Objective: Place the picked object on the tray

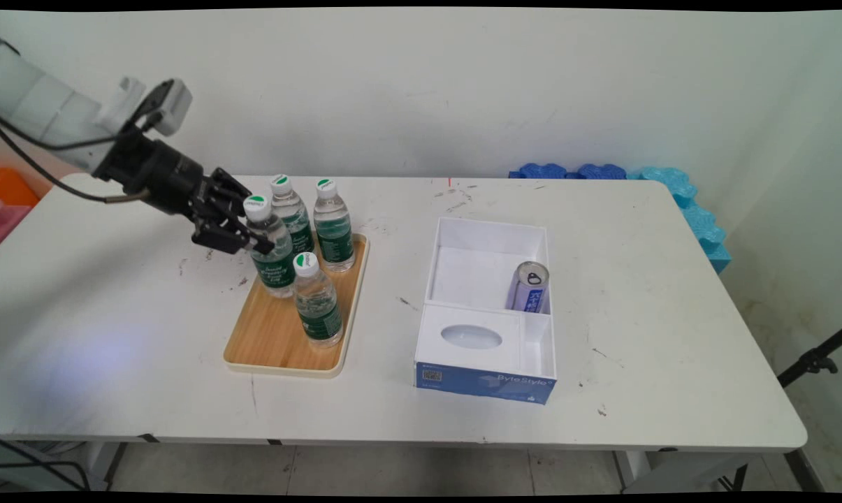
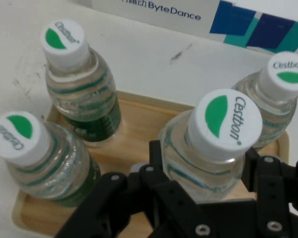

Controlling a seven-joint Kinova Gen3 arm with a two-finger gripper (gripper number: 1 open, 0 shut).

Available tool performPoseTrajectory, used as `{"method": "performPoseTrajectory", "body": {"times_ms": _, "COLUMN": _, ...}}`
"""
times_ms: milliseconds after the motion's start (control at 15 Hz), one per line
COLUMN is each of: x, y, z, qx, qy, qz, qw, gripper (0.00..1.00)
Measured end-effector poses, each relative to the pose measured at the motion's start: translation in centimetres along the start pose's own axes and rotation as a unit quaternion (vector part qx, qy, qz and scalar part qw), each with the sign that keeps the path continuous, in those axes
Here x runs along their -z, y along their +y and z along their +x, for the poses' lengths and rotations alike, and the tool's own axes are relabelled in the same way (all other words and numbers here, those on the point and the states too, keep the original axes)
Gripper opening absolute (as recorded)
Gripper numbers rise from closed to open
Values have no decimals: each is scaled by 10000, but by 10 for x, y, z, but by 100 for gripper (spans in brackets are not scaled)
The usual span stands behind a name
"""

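On the wooden tray (image 1: 274, 342) at the table's (image 1: 113, 335) left-centre, we are closing our gripper (image 1: 253, 241) around the shoulder of the nearest-left water bottle (image 1: 270, 248), a finger (image 2: 161, 158) pressing each side below its white cap. Three more bottles are standing about it, one (image 1: 316, 300) nearer the front and two behind. Rightward, well apart, a can (image 1: 529, 286) is leaning inside the white box (image 1: 490, 237).

White wall (image 1: 462, 84) behind white table (image 1: 672, 314); blue foam mats (image 1: 700, 216) alongside.
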Motion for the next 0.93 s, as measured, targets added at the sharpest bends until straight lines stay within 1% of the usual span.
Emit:
{"method": "performPoseTrajectory", "body": {"times_ms": 400, "x": -29, "y": -2, "z": -30, "qx": -55, "qy": 60, "qz": -68, "qw": 9999, "gripper": 0}}
{"method": "performPoseTrajectory", "body": {"times_ms": 667, "x": -39, "y": -4, "z": -42, "qx": -82, "qy": 100, "qz": -82, "qw": 9999, "gripper": 0}}
{"method": "performPoseTrajectory", "body": {"times_ms": 733, "x": -41, "y": -4, "z": -45, "qx": -87, "qy": 113, "qz": -82, "qw": 9999, "gripper": 100}}
{"method": "performPoseTrajectory", "body": {"times_ms": 933, "x": -45, "y": -6, "z": -50, "qx": -115, "qy": 170, "qz": -95, "qw": 9997, "gripper": 100}}
